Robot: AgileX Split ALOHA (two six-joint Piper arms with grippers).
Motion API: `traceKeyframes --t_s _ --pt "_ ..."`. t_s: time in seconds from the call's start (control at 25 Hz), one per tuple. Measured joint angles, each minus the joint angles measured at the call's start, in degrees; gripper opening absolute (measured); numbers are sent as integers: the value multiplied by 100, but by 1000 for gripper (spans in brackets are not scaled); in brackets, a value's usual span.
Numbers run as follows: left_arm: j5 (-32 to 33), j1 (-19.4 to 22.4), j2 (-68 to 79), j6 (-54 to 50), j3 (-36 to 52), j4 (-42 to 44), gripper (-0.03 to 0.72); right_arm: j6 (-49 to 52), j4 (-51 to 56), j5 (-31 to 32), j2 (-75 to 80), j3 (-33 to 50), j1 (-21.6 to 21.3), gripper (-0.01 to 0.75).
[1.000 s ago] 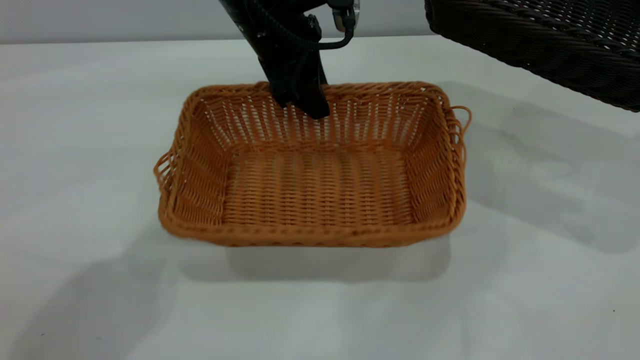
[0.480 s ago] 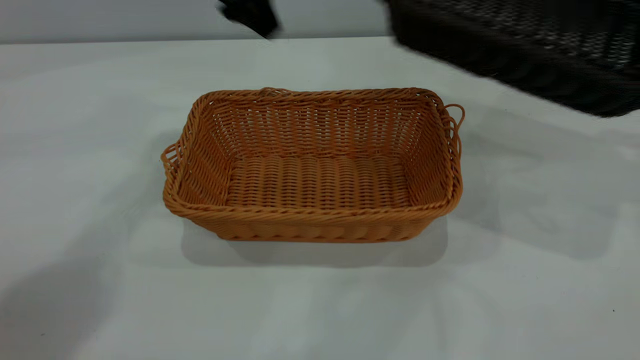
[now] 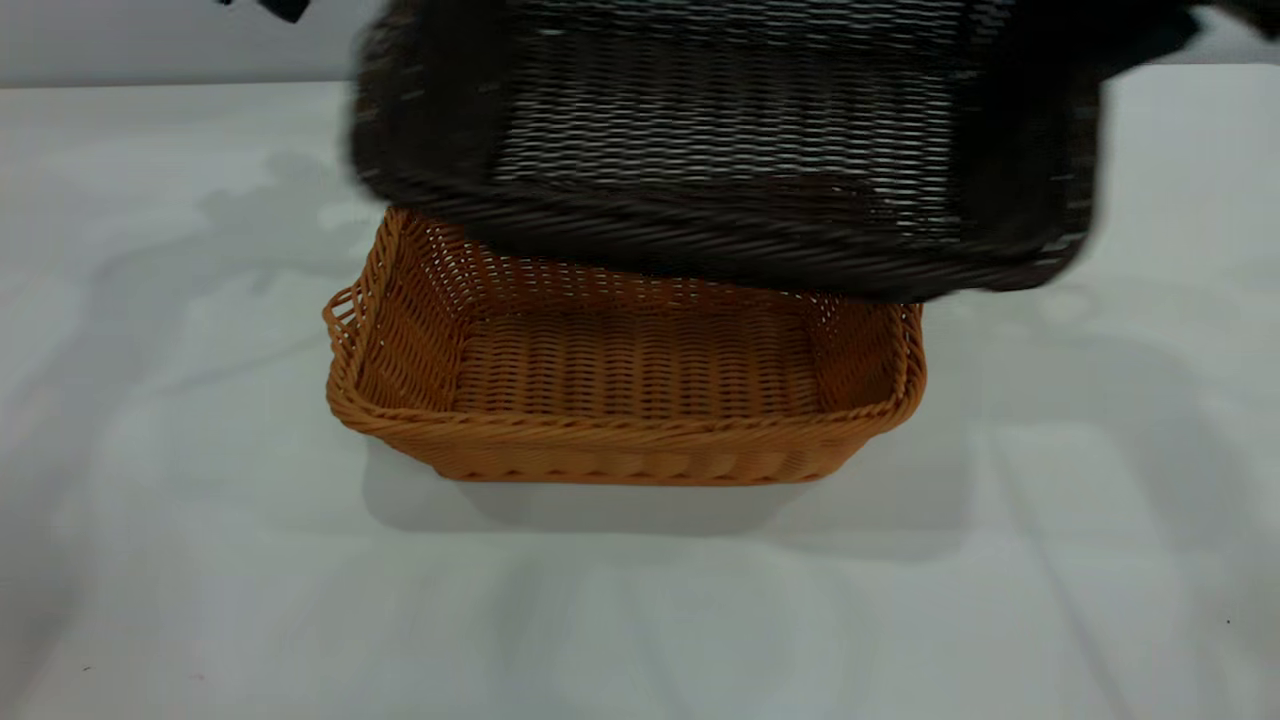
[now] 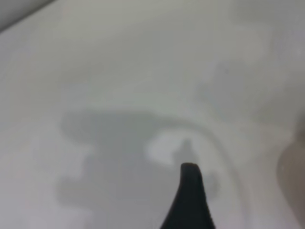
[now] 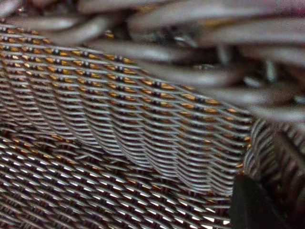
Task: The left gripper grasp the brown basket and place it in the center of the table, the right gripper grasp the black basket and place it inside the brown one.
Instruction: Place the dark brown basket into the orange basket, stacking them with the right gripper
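Note:
The brown basket (image 3: 620, 375) stands upright on the middle of the table (image 3: 640, 620). The black basket (image 3: 720, 150) hangs in the air just above its far half and hides its far rim. My right gripper (image 3: 1135, 40) is shut on the black basket's right end. In the right wrist view the dark weave (image 5: 124, 124) fills the picture, with one finger (image 5: 252, 205) against it. My left gripper is away from both baskets, and only a dark bit of it (image 3: 285, 8) shows at the far left. Its finger (image 4: 189, 195) hangs over bare table, holding nothing.
Bare tabletop lies on all sides of the brown basket, with soft shadows of the arms on it (image 3: 250, 230). The table's far edge meets a pale wall (image 3: 150, 40).
The left gripper let go of the brown basket's far rim and drew back to the far left. The black basket moved left from the top right to over the brown basket.

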Motion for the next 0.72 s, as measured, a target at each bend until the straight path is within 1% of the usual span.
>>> traceKeyframes --t_s 0.12,0.2,0.36,0.6,0.72 --pt "70 12 0 -6 0 -4 530 73 6 -200 48 0 310 83" --pt "77 12 0 -6 0 -4 530 117 11 -282 156 0 403 83" --pt "82 12 0 -6 0 -73 530 141 -8 -356 457 0 482 83" --pt "82 12 0 17 0 -89 530 -23 -7 -620 698 -12 486 83" --pt "82 12 0 19 0 -89 530 -103 0 -648 867 -12 486 83"
